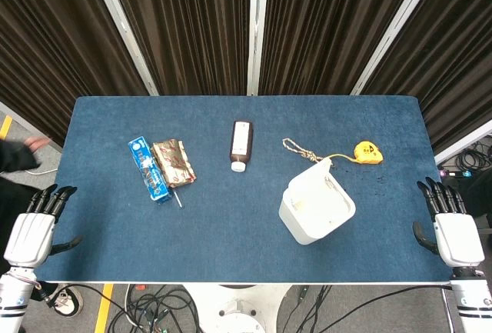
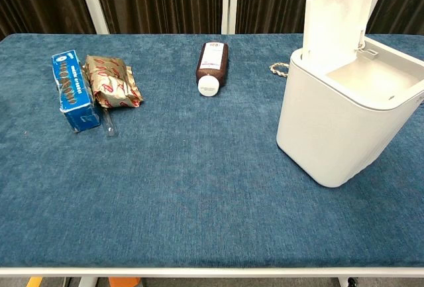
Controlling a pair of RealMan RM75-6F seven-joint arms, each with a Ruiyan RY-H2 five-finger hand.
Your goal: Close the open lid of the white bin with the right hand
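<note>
At four o'clock on the bench [image 1: 115, 241] sits our bin [image 1: 315, 214], lid [image 2: 338, 15] upright. Our right hand [image 1: 453, 233] waits released at the edge, nothing held; next we reach over and press the lid down.

Chest view: the white bin [image 2: 344, 121] was cut off at the right edge, and its raised lid [image 2: 338, 15] at the top edge. Neither robot hand appeared in this view. The rope [image 2: 279, 69] showed only as a short loop; the rest lay behind the bin. Head view: the left robot hand [image 1: 34, 229] and right robot hand [image 1: 453, 229] had their forearms cut off by the lower edge. Print on the brown bottle [image 1: 241, 145] was too small to read. A blurred shape [image 1: 19, 156] showed at the left edge.
</note>
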